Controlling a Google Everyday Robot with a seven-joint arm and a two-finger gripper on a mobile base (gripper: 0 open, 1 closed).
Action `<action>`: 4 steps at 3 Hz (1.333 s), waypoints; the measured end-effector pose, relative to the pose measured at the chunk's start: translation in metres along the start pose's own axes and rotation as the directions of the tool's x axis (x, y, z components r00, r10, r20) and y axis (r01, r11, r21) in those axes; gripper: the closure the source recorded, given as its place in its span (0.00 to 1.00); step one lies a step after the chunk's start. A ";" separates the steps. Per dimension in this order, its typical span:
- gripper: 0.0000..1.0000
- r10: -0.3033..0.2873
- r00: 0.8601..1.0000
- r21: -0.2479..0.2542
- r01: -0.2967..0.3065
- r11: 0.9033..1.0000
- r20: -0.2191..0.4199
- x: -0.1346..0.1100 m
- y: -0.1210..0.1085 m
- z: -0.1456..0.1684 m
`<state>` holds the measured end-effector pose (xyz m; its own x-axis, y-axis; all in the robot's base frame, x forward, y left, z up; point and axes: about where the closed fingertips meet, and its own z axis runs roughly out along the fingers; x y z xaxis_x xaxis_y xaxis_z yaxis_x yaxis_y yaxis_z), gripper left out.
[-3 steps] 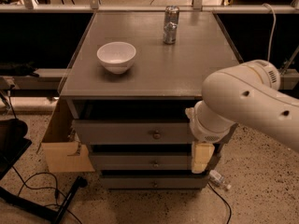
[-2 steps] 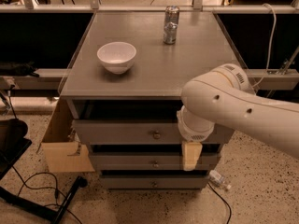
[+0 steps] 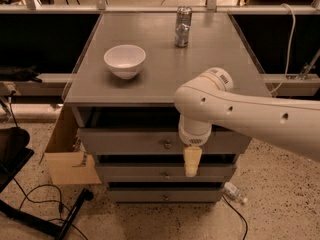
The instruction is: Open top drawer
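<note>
Hand [image 3: 192, 162] at lower centre, just right of the top drawer [image 3: 125, 141] knob [image 3: 167, 144]; open or closed, cannot tell.

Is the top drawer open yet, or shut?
Partly open, it seems: the top drawer stands out from the cabinet, a dark opening showing behind its front. The gripper hangs just right of and below its knob, not on it.

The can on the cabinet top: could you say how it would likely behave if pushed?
The can stands upright, tall and narrow, so a high push would probably tip it, and it may then roll. It looks like thin metal, so probably light. The gripper hangs at the lower edge of the top drawer.
</note>
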<state>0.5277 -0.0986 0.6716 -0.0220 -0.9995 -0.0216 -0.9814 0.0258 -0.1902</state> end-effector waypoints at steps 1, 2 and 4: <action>0.00 0.043 0.999 -0.017 -0.043 0.999 -0.016 -0.005 -0.010 0.012; 0.27 0.076 0.997 -0.040 -0.077 0.996 -0.031 -0.001 -0.004 0.020; 0.81 0.094 0.994 -0.069 -0.097 0.993 -0.051 0.011 0.015 0.020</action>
<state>0.5166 -0.1090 0.6487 -0.1238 -0.9922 0.0106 -0.9854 0.1217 -0.1194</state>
